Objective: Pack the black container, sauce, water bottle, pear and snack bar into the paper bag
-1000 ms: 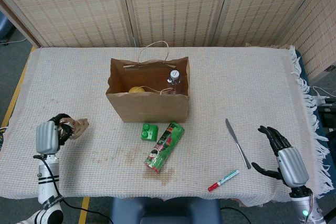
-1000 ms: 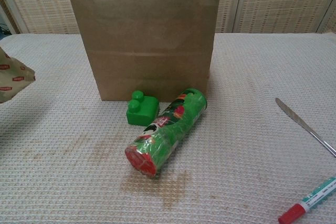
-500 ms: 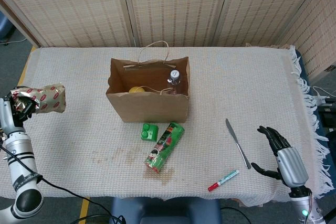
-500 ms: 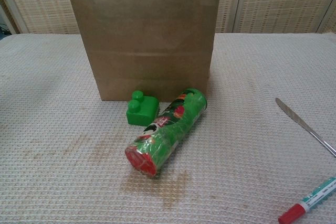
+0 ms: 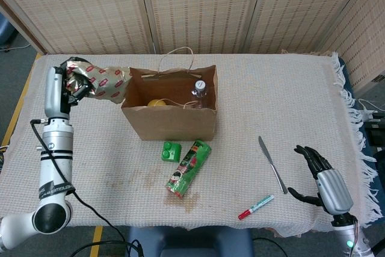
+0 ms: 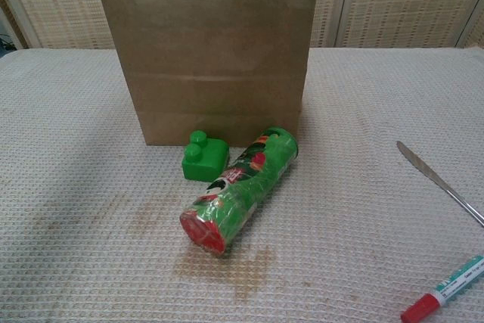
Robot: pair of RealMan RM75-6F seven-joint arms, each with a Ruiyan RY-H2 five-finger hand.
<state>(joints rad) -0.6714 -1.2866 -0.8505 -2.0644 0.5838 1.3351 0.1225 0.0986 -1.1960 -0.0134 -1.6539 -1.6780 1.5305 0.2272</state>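
We see paper bag [image 5: 169, 112] near worktop middle, toward far edge; pear [image 5: 157, 103] and water bottle [image 5: 199, 90] inside. Black container, sauce not visible, perhaps deeper in bag. Our left hand [image 5: 71, 88] grips snack bar [image 5: 99, 80], raised just left of bag rim. Right hand [image 5: 313, 170] spread, empty, near right corner. We judge snack bar last.
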